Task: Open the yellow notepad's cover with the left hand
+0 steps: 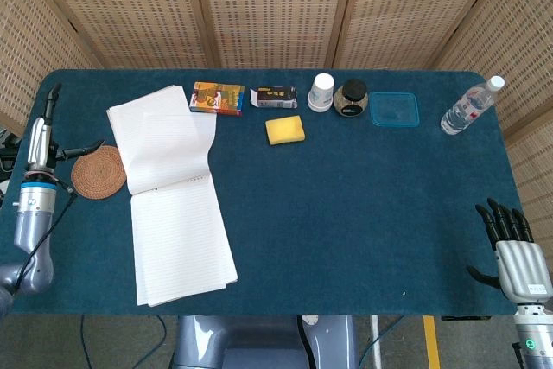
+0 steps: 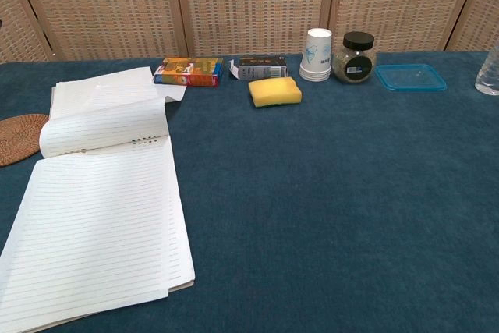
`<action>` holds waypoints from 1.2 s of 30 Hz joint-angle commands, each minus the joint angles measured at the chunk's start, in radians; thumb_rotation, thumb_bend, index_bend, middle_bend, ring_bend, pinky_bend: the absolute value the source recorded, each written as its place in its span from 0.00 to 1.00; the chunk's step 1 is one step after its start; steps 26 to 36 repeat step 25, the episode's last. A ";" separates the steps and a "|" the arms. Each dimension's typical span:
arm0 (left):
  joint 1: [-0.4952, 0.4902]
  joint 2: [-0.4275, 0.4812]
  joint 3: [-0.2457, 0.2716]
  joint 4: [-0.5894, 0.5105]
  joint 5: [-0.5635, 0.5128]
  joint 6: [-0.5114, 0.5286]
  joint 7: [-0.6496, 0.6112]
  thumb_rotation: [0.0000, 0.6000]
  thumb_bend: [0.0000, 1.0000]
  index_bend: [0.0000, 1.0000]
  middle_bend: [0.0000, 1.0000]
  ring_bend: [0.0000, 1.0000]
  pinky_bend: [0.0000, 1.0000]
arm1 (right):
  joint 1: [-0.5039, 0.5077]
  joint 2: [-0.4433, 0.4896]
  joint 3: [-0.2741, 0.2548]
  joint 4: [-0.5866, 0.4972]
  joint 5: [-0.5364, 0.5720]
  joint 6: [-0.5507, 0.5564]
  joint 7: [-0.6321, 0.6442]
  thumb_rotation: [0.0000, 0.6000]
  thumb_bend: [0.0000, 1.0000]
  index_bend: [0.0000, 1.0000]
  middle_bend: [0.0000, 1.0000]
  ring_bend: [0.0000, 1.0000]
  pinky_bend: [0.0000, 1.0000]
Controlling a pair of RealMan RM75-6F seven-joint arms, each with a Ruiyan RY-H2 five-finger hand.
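Observation:
The notepad [image 1: 177, 213] [image 2: 101, 216] lies open on the blue table, showing white lined pages. Its turned-over pages [image 1: 164, 140] [image 2: 105, 111] rest folded back on the far side, slightly bowed at the fold. No yellow cover shows. My left hand [image 1: 39, 140] hovers at the table's left edge, left of the notepad and apart from it, fingers spread, holding nothing; the chest view does not show it. My right hand [image 1: 514, 252] sits at the near right corner, fingers stretched out and empty.
A woven coaster [image 1: 98, 172] [image 2: 17, 138] lies between my left hand and the notepad. Along the back stand an orange box [image 1: 218, 97], a dark box [image 1: 273, 97], a yellow sponge [image 1: 284, 130], a paper cup [image 1: 321, 92], a jar [image 1: 350, 98], a blue lid [image 1: 395, 110] and a water bottle [image 1: 471, 107].

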 commanded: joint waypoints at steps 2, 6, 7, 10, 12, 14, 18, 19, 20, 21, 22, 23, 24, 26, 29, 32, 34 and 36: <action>0.087 0.125 0.095 -0.183 0.093 0.118 0.207 1.00 0.01 0.00 0.00 0.00 0.00 | -0.001 0.003 0.000 0.000 -0.003 0.004 0.006 1.00 0.00 0.00 0.00 0.00 0.00; 0.150 0.189 0.137 -0.308 0.102 0.194 0.392 1.00 0.00 0.00 0.00 0.00 0.00 | -0.003 0.008 -0.002 -0.002 -0.008 0.009 0.018 1.00 0.00 0.00 0.00 0.00 0.00; 0.164 0.199 0.143 -0.331 0.100 0.210 0.429 1.00 0.00 0.00 0.00 0.00 0.00 | -0.004 0.009 -0.002 -0.003 -0.010 0.010 0.021 1.00 0.00 0.00 0.00 0.00 0.00; 0.214 0.241 0.181 -0.425 0.086 0.251 0.575 1.00 0.00 0.00 0.00 0.00 0.00 | -0.006 0.014 -0.003 -0.005 -0.016 0.017 0.032 1.00 0.00 0.00 0.00 0.00 0.00; 0.246 0.280 0.211 -0.506 0.067 0.268 0.702 1.00 0.00 0.00 0.00 0.00 0.00 | -0.007 0.017 -0.003 -0.006 -0.020 0.020 0.040 1.00 0.00 0.00 0.00 0.00 0.00; 0.271 0.311 0.231 -0.582 0.051 0.288 0.795 1.00 0.00 0.00 0.00 0.00 0.00 | -0.008 0.020 -0.003 -0.007 -0.021 0.022 0.045 1.00 0.00 0.00 0.00 0.00 0.00; 0.337 0.372 0.287 -0.784 0.020 0.354 0.998 1.00 0.00 0.00 0.00 0.00 0.00 | -0.009 0.023 -0.002 -0.005 -0.022 0.026 0.054 1.00 0.00 0.00 0.00 0.00 0.00; 0.347 0.373 0.296 -0.807 0.025 0.370 1.028 1.00 0.00 0.00 0.00 0.00 0.00 | -0.009 0.024 -0.001 -0.005 -0.022 0.027 0.056 1.00 0.00 0.00 0.00 0.00 0.00; 0.360 0.367 0.306 -0.822 0.040 0.394 1.057 1.00 0.00 0.00 0.00 0.00 0.00 | -0.010 0.025 -0.001 -0.005 -0.023 0.029 0.060 1.00 0.00 0.00 0.00 0.00 0.00; 0.369 0.358 0.313 -0.827 0.052 0.409 1.069 1.00 0.00 0.00 0.00 0.00 0.00 | -0.010 0.026 0.000 -0.005 -0.023 0.031 0.062 1.00 0.00 0.00 0.00 0.00 0.00; 0.377 0.349 0.320 -0.829 0.060 0.419 1.075 1.00 0.00 0.00 0.00 0.00 0.00 | -0.011 0.027 0.000 -0.005 -0.024 0.032 0.064 1.00 0.00 0.00 0.00 0.00 0.00; 0.384 0.340 0.327 -0.830 0.067 0.423 1.074 1.00 0.00 0.00 0.00 0.00 0.00 | -0.012 0.028 0.000 -0.005 -0.025 0.034 0.067 1.00 0.00 0.00 0.00 0.00 0.00; 0.389 0.333 0.331 -0.826 0.074 0.427 1.075 1.00 0.00 0.00 0.00 0.00 0.00 | -0.012 0.029 0.000 -0.005 -0.026 0.036 0.069 1.00 0.00 0.00 0.00 0.00 0.00; 0.389 0.329 0.335 -0.821 0.082 0.424 1.077 1.00 0.00 0.00 0.00 0.00 0.00 | -0.012 0.030 0.000 -0.006 -0.026 0.037 0.071 1.00 0.00 0.00 0.00 0.00 0.00; 0.389 0.329 0.335 -0.821 0.082 0.424 1.077 1.00 0.00 0.00 0.00 0.00 0.00 | -0.012 0.030 0.000 -0.006 -0.026 0.037 0.071 1.00 0.00 0.00 0.00 0.00 0.00; 0.389 0.329 0.335 -0.821 0.082 0.424 1.077 1.00 0.00 0.00 0.00 0.00 0.00 | -0.012 0.030 0.000 -0.006 -0.026 0.037 0.071 1.00 0.00 0.00 0.00 0.00 0.00; 0.389 0.329 0.335 -0.821 0.082 0.424 1.077 1.00 0.00 0.00 0.00 0.00 0.00 | -0.012 0.030 0.000 -0.006 -0.026 0.037 0.071 1.00 0.00 0.00 0.00 0.00 0.00; 0.389 0.329 0.335 -0.821 0.082 0.424 1.077 1.00 0.00 0.00 0.00 0.00 0.00 | -0.012 0.030 0.000 -0.006 -0.026 0.037 0.071 1.00 0.00 0.00 0.00 0.00 0.00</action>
